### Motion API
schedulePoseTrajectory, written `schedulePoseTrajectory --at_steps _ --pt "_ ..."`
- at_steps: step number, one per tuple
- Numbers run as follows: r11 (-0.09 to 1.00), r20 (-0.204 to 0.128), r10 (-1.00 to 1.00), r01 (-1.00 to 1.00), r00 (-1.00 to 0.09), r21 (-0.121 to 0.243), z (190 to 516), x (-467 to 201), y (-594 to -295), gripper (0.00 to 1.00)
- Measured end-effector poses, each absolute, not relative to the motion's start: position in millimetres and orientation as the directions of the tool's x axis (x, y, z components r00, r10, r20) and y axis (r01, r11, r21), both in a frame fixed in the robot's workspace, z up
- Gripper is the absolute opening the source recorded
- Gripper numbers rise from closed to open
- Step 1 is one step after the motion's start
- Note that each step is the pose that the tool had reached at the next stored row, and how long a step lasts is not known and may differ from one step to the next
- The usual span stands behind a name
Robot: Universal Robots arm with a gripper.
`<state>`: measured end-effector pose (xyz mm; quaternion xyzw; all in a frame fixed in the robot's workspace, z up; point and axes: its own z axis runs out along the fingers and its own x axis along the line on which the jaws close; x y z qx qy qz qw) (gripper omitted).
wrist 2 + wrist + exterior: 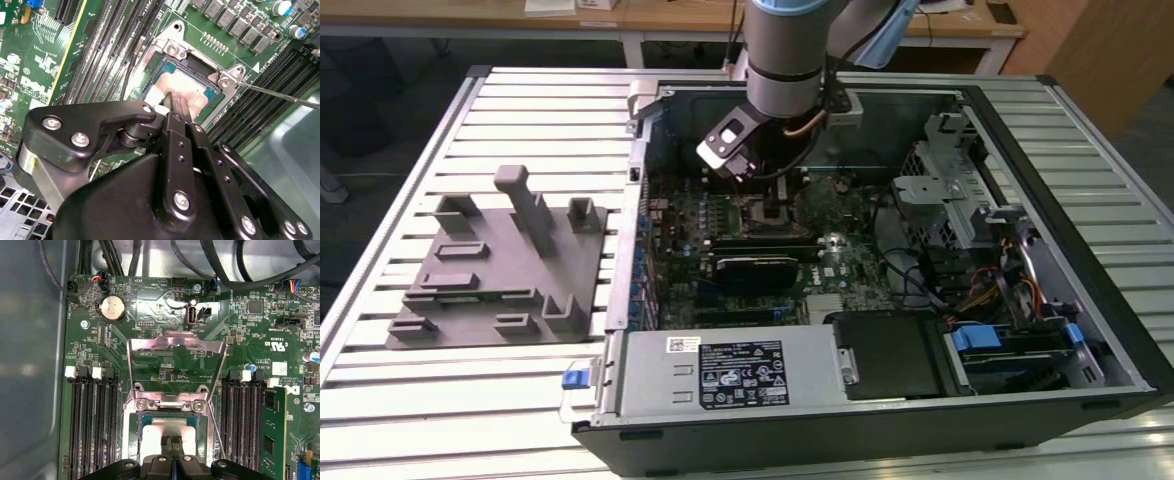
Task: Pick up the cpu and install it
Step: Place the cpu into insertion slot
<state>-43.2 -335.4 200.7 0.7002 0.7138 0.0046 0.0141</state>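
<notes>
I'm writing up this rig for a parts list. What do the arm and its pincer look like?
The arm is a silver-grey cylinder with pale blue joint caps, and a brownish cable loops beside its wrist. The pincer is matte black, built of flat hinged links fastened with silver screws, and it narrows to a slim tip.

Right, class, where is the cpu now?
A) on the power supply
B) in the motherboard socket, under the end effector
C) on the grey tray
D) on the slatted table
B: in the first wrist view the cpu lies in the socket with its metal frame open, the end effector right over it.
</notes>
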Motion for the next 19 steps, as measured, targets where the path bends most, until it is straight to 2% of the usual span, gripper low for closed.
schedulePoseTrajectory --at_steps 19 --pt "0.019 -0.014 1.0 0.999 -0.019 0.037 237.5 -43.2 -335.3 0.11"
